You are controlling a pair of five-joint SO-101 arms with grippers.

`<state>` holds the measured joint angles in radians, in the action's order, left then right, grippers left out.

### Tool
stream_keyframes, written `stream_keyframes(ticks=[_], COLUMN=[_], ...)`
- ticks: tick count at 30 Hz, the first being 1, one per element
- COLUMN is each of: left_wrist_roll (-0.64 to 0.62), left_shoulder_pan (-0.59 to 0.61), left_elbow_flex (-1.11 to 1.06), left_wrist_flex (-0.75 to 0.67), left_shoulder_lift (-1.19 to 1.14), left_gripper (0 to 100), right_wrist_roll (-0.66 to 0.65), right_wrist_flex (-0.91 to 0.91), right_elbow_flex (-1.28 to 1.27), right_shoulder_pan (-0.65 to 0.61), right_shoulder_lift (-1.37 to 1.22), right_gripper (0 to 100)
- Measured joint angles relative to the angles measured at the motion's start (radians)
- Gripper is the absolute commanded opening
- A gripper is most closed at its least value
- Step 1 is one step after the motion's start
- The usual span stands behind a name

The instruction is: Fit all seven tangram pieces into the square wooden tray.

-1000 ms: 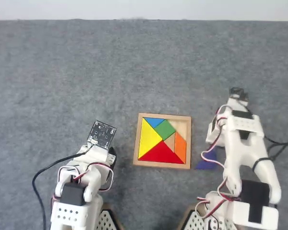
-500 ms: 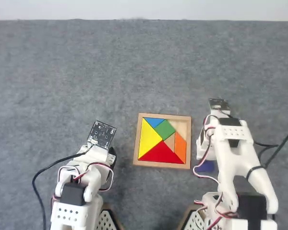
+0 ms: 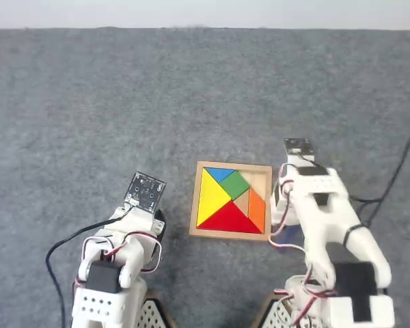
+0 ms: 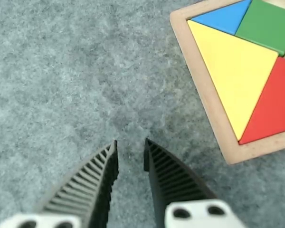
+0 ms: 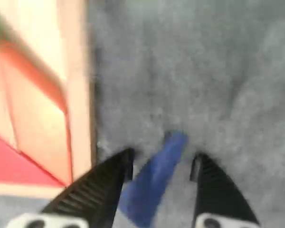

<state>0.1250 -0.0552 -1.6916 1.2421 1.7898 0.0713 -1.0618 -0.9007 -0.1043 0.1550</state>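
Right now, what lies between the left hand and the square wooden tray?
Only bare grey carpet. In the left wrist view, the stretch from the left hand to the rim of the square wooden tray holds no piece.

A square wooden tray (image 3: 233, 166) lies on the grey table (image 3: 89, 102) just below the middle of the frame. Inside it sit a yellow triangle (image 3: 212, 198) at the left, a red triangle (image 3: 232, 219) along the bottom, a blue triangle (image 3: 219, 173) at the top, a green square (image 3: 236, 184) beside it and an orange piece (image 3: 257, 208) at the right. Bare wood shows in the upper right corner. The right arm (image 3: 321, 205) stands just right of the tray, and the left arm (image 3: 119, 253) is at the lower left, apart from it.
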Motion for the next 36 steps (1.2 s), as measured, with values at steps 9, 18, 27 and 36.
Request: stream_keyframes(ticks=[9, 18, 27, 36], left_wrist_roll=[0.0, 0.0, 0.0, 0.0], left_shoulder_pan=[0.0, 0.0, 0.0, 0.0], left_elbow_flex=[0.0, 0.0, 0.0, 0.0], left_wrist_flex=[0.0, 0.0, 0.0, 0.0], left_shoulder_lift=[0.0, 0.0, 0.0, 0.0], left_gripper=[9, 9, 9, 9], right_wrist_roll=[0.023, 0.009, -0.129, -0.459], right_wrist_flex=[-0.003, -0.005, -0.038, -0.129], right_elbow_flex=[0.035, 0.074, 0.081, -0.184], right_shoulder_pan=[0.018, 0.104, 0.153, 0.043], right_shoulder_lift=[-0.041, -0.061, -0.003, 0.503], right_gripper=[1.6, 0.6, 0.7, 27.1])
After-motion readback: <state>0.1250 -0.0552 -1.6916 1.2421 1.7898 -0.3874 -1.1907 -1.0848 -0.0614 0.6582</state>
